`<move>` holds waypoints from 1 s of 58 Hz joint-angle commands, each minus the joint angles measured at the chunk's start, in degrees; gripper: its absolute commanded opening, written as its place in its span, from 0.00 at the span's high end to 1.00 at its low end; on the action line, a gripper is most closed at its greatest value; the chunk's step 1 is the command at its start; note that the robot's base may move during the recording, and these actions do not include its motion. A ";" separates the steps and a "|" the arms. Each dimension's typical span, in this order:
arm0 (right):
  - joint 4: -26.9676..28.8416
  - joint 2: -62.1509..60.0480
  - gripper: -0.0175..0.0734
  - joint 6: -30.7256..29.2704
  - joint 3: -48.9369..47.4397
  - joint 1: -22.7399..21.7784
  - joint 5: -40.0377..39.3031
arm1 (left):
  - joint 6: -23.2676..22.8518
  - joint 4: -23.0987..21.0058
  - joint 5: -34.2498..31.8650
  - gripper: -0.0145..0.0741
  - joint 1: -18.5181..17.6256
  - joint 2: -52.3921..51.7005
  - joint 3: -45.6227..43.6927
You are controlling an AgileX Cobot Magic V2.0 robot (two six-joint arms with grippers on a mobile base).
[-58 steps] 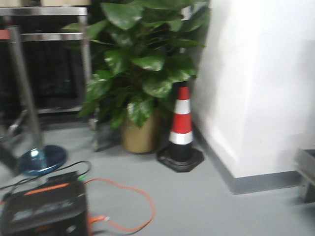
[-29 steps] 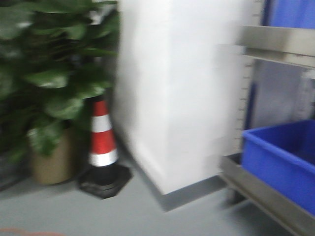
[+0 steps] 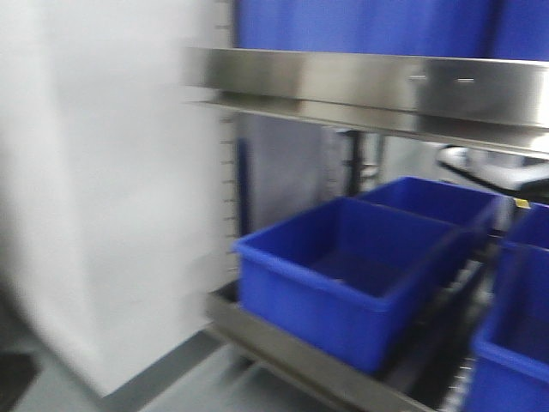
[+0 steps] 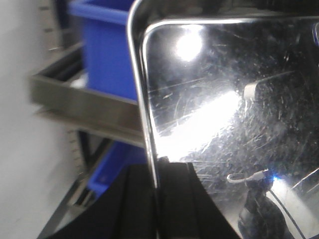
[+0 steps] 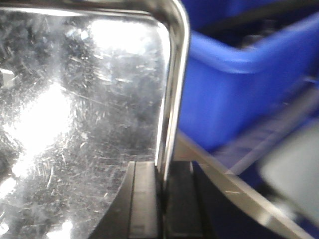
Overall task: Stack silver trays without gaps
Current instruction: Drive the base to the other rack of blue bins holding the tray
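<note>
One silver tray [image 4: 234,99] fills most of the left wrist view, shiny and scratched, with a rounded corner at the top left. My left gripper [image 4: 155,172] is shut on its left rim, one dark finger on each side of the thin edge. The right wrist view shows the same kind of silver tray [image 5: 84,109], and my right gripper [image 5: 163,172] is shut on its right rim. The tray hangs in the air between both grippers. Neither the tray nor the grippers appear in the front view, and no other tray is visible.
Ahead stands a steel rack with a brushed-steel rail [image 3: 369,86] above several blue bins [image 3: 343,275] on the lower shelf. A white wall [image 3: 103,215] lies to the left. A blue bin [image 5: 234,94] and a steel rail [image 5: 234,191] sit close beside the tray's right edge.
The front view has swung to the right: the plant and the traffic cone have left the frame, and the steel rack with blue bins now fills it.
</note>
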 commanded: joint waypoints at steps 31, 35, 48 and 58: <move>1.09 -0.35 0.90 -0.79 -0.62 0.44 -3.84 | 0.81 -1.36 -2.98 0.86 -0.78 -0.33 -0.52; 1.09 -0.35 0.90 -0.79 -0.62 0.44 -3.84 | 0.81 -1.36 -2.98 0.86 -0.78 -0.33 -0.52; 1.09 -0.35 0.90 -0.79 -0.62 0.44 -3.84 | 0.81 -1.36 -2.98 0.86 -0.78 -0.33 -0.52; 1.09 -0.35 0.90 -0.79 -0.62 0.44 -3.84 | 0.81 -1.36 -2.98 0.86 -0.78 -0.33 -0.52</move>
